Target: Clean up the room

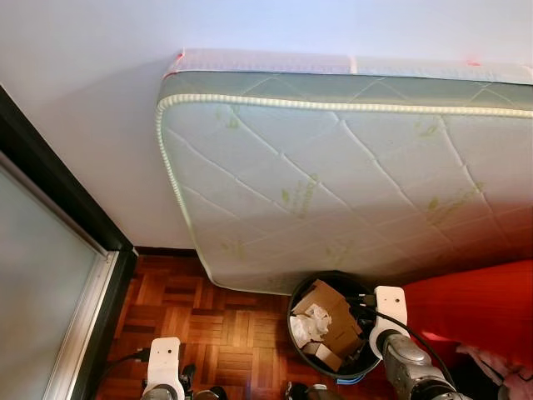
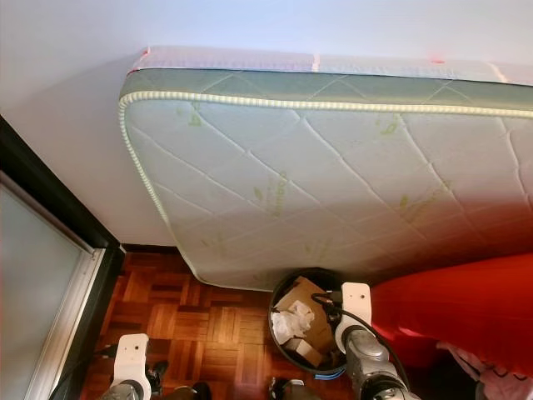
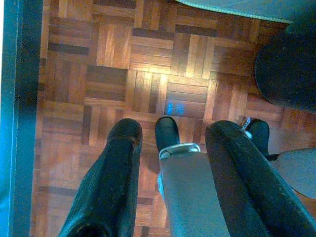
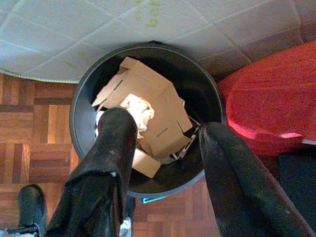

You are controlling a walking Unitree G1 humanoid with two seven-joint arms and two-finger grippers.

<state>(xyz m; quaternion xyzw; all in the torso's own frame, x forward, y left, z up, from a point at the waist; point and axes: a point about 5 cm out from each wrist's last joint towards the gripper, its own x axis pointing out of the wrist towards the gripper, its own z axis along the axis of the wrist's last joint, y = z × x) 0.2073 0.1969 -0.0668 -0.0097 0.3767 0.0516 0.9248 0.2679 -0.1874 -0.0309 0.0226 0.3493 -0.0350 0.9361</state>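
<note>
Hanging over the black bin (image 4: 148, 173), the right gripper (image 4: 163, 143) has its two black fingers (image 4: 111, 163) spread apart, and nothing is between them. In the right wrist view the bin is directly beyond the fingertips, in the middle of the frame. Inside it lie pieces of brown cardboard (image 4: 153, 111) and some crumpled white paper (image 4: 136, 106), which fill most of the opening. In the left eye view the same bin (image 1: 297, 302) stands at the lower centre of the frame, and the right arm (image 1: 404, 358) comes up from the lower right, just beside the rim.

The left gripper (image 3: 173, 133) is high over the wooden parquet floor (image 3: 113, 74). Its fingers (image 3: 116, 173) are also apart and hold nothing. Between them, in the left wrist view, the robot's own grey leg (image 3: 190, 192) and a black foot (image 3: 167, 132) are visible. A dark door frame (image 3: 22, 118) runs along the left edge of that frame.

Behind the bin a white quilted mattress (image 1: 350, 183) leans against the pale wall (image 1: 83, 83) and takes the upper and middle right of the left eye view. Its lower edge stands on the floor just behind the bin. A red cover (image 1: 475, 308) lies at the lower right, touching the bin's side. At the left of the frame there is a glass door (image 1: 42, 292) in a dark frame.
</note>
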